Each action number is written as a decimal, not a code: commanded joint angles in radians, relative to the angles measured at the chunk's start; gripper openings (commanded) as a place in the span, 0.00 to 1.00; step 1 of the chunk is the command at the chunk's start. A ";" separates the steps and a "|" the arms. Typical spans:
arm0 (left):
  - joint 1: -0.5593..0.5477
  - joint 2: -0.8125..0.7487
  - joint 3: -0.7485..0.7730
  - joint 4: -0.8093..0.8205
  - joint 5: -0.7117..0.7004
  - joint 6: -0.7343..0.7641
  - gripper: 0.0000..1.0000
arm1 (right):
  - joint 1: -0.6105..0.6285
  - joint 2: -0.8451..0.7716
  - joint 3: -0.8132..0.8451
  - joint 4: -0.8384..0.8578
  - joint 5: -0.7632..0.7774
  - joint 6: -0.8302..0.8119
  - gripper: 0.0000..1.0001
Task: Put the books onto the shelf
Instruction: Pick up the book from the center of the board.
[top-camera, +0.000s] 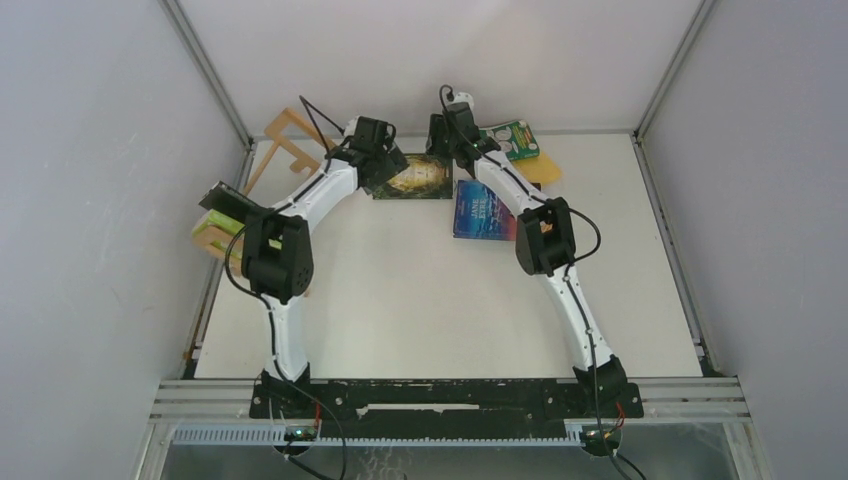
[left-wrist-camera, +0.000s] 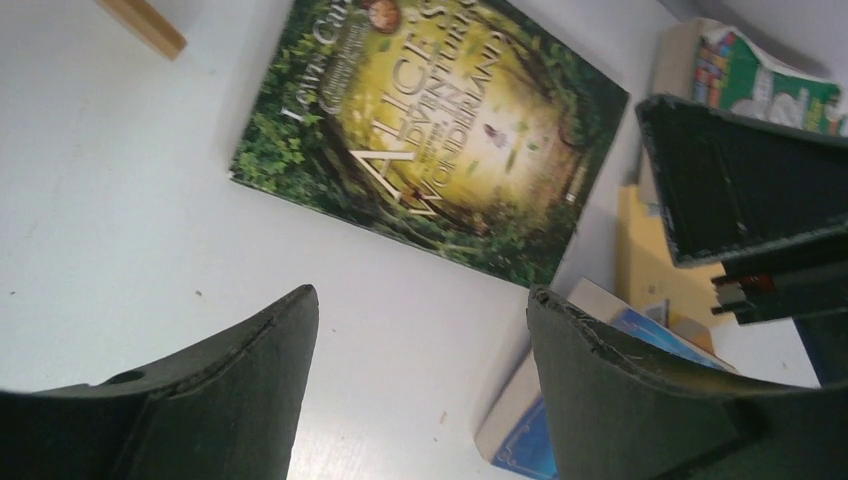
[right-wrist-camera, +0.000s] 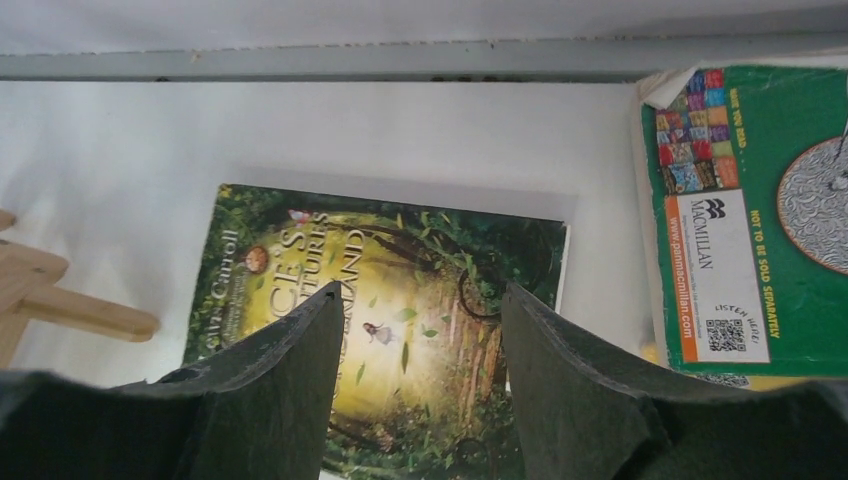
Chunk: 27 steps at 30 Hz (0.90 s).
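The left gripper (left-wrist-camera: 422, 300) is seen with its fingers spread wide and nothing between them. It is poised over bare table (top-camera: 420, 300) just off the near long edge of the Alice book (left-wrist-camera: 430, 140), and no contact with the cover is visible. The right gripper (right-wrist-camera: 422, 292) is likewise spread and empty. It is placed above the Alice book's cover, with the small figure framed between its fingers; whether the fingertips touch the cover cannot be told. The Alice book lies flat and face up on the table. A blue book (top-camera: 483, 210) lies flat just beside its right corner, on the side nearer the arm bases. A green book (right-wrist-camera: 750, 200) with a white label is found to the right of the Alice book, close to the back wall, and it partly rests on a yellow book (left-wrist-camera: 650, 260) that shows beneath it. The wooden shelf (right-wrist-camera: 90, 315) stands to the left of the Alice book, with one slat end reaching close to the book's left edge. A strip of bare table is left between the Alice book's far edge and the back wall. A much wider open stretch of table is left on its near side, towards the arm bases.
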<state>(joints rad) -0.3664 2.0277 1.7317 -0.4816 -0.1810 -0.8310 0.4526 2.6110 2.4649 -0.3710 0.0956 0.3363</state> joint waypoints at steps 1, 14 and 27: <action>0.042 0.038 0.059 0.020 0.008 -0.063 0.80 | -0.013 0.035 0.073 0.005 0.005 0.047 0.67; 0.089 0.144 0.097 0.037 -0.061 -0.082 0.81 | -0.053 0.076 0.131 -0.088 0.043 0.064 0.67; 0.109 0.211 0.140 0.029 -0.089 -0.103 0.81 | -0.081 0.067 0.138 -0.194 -0.003 0.121 0.65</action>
<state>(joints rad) -0.2695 2.2284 1.8202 -0.4740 -0.2398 -0.9134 0.3790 2.6930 2.5633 -0.5472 0.1169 0.4175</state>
